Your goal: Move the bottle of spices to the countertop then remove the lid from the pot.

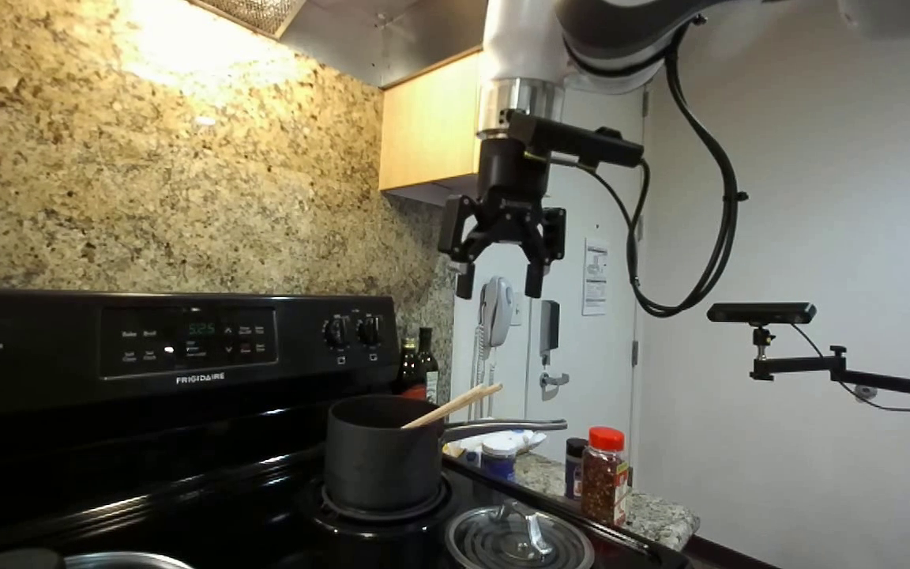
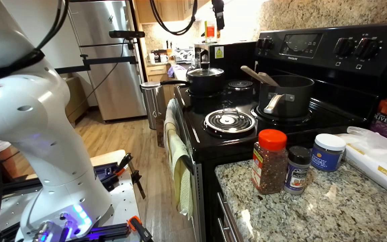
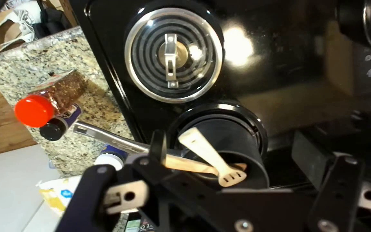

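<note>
While my fingers (image 1: 465, 281) hang high up above the stove (image 3: 285, 80), pointing down, they are spread wide apart and have hold of nothing. The bottle (image 2: 270, 169) with the red cap stands up straight on the table (image 2: 348, 215), close to the stove. You can see through it to the red-brown bits inside, and it has a label. Just beside it stands a little bottle (image 2: 296, 172) with a black cap, but I cannot tell if the 2 touch. Near them is a blue jar (image 2: 326, 158) with a white cap, and next to the jar lies a white pack (image 2: 368, 168).

The lid (image 3: 171, 58) lies flat on the stove, at the front. Its rim is shiny, its middle is see-through, and its handle is a bent strip of metal. Near it, at the back, sits a dark pot (image 2: 297, 101) with an open top. 2 wooden spoons (image 3: 204, 153) lean in that pot, and 1 of them has slots. The pot's long metal handle points out toward the table. Farther along, at the front, is the far pot (image 2: 207, 84), with a glass cover (image 2: 207, 71) on it. A pale yellow towel (image 2: 177, 164) hangs down the front of the stove. Small green numbers (image 1: 201, 329) glow on its black back panel (image 1: 186, 304).
</note>
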### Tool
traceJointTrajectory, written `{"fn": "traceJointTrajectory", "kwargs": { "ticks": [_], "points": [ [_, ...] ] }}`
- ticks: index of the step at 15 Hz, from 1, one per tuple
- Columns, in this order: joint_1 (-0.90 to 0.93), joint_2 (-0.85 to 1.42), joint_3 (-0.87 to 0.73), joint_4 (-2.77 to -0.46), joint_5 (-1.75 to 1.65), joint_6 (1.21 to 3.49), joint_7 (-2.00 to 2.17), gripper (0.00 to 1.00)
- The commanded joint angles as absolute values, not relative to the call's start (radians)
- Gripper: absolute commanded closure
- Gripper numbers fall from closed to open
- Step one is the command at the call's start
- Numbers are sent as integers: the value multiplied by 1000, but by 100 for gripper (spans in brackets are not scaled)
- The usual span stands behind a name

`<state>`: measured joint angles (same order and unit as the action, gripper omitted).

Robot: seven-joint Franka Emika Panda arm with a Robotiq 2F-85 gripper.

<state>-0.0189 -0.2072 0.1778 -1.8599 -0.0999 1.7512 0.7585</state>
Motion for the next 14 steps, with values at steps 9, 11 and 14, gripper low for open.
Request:
{"fn": "traceJointTrajectory", "kwargs": {
  "ticks": [9,11,14],
  "points": [
    [70,-91,179,-1742,-155,1720,797,0],
    [72,-95,175,-1750,-148,1749,766,0],
    [85,-40,173,-1690,-139,1788,651,0]
  ]
}}
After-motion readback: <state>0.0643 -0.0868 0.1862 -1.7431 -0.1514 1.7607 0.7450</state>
